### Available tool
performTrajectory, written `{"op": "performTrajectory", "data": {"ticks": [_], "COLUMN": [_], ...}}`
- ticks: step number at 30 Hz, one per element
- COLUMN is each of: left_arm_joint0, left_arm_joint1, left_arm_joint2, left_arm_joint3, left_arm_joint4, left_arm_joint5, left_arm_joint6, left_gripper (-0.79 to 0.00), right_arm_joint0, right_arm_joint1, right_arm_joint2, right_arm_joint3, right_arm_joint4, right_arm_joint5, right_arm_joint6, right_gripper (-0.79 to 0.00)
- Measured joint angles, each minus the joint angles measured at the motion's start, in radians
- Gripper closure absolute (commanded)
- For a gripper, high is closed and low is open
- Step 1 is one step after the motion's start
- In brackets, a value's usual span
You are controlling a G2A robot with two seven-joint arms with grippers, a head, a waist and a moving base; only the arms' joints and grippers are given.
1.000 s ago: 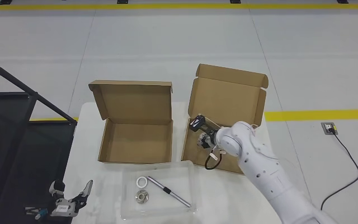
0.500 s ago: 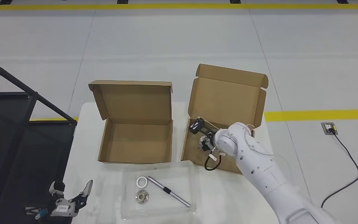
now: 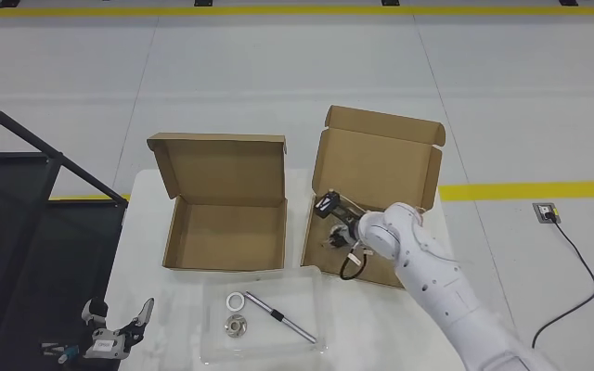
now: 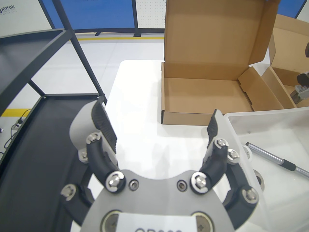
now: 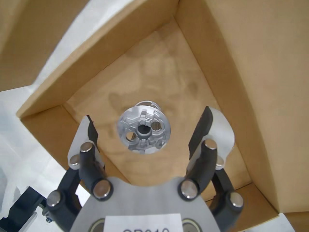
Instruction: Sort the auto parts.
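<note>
Hubs: two; I see loose hub [image 5: 144, 129] under right gripper [image 5: 148, 119], between its spread fingers, inside right box [image 5: 241, 49]; tray hub [image 3: 238, 325].
Left gripper [image 4: 155, 112]: open, empty; tray [image 4: 265, 112] beside it.
Boxes: two, counting left box [image 3: 225, 236].
Rod [image 3: 281, 318], ring [image 3: 236, 300]: one each.

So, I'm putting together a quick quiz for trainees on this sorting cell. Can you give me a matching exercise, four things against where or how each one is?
Things:
1. metal hub
2. metal rod
3. white ring
4. left gripper

Places or states:
A. lying slantwise in the clear tray
B. open, beside the black rack
C. in the right cardboard box, below the open right gripper
D. in the tray, next to the rod's end

Pairs: 1-C, 2-A, 3-D, 4-B.
</note>
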State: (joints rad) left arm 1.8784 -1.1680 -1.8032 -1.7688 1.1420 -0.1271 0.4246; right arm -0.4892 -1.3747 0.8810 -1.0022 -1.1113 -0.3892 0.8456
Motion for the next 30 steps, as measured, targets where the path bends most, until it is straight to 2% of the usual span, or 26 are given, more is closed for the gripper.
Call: {"op": "performTrajectory", "data": {"ticks": [4,8,11,14,17,21,30], "left_arm_joint0": [0.000,0.000,0.000,0.000,0.000,0.000,0.000], "left_arm_joint1": [0.000,0.000,0.000,0.000,0.000,0.000,0.000], "left_arm_joint2": [0.000,0.000,0.000,0.000,0.000,0.000,0.000], "left_arm_joint3": [0.000,0.000,0.000,0.000,0.000,0.000,0.000], "left_arm_joint4": [0.000,0.000,0.000,0.000,0.000,0.000,0.000], "left_arm_joint5": [0.000,0.000,0.000,0.000,0.000,0.000,0.000], "left_arm_joint6": [0.000,0.000,0.000,0.000,0.000,0.000,0.000], "left_gripper": [-0.785,-0.785,-0.785,-0.785,-0.785,-0.785,-0.785], "right_arm_joint0": [-0.113,-0.281,-0.370,-0.428,-0.449,-0.420,-0.409], "right_arm_joint1": [0.036,0.067,0.080,0.084,0.082,0.067,0.064], "right_arm_joint2": [0.047,0.076,0.068,0.043,0.005,-0.051,-0.056], "right_arm_joint3": [-0.274,-0.600,-0.766,-0.876,-0.918,-0.883,-0.865], "right_arm_joint4": [-0.060,-0.105,-0.129,-0.143,-0.141,-0.096,-0.091], "right_arm_joint5": [-0.020,-0.046,-0.079,-0.094,-0.098,-0.096,-0.075], "right_arm_joint6": [0.061,0.162,0.196,0.205,0.212,0.199,0.199], "right_gripper": [-0.785,-0.785,-0.785,-0.785,-0.785,-0.785,-0.785]}}
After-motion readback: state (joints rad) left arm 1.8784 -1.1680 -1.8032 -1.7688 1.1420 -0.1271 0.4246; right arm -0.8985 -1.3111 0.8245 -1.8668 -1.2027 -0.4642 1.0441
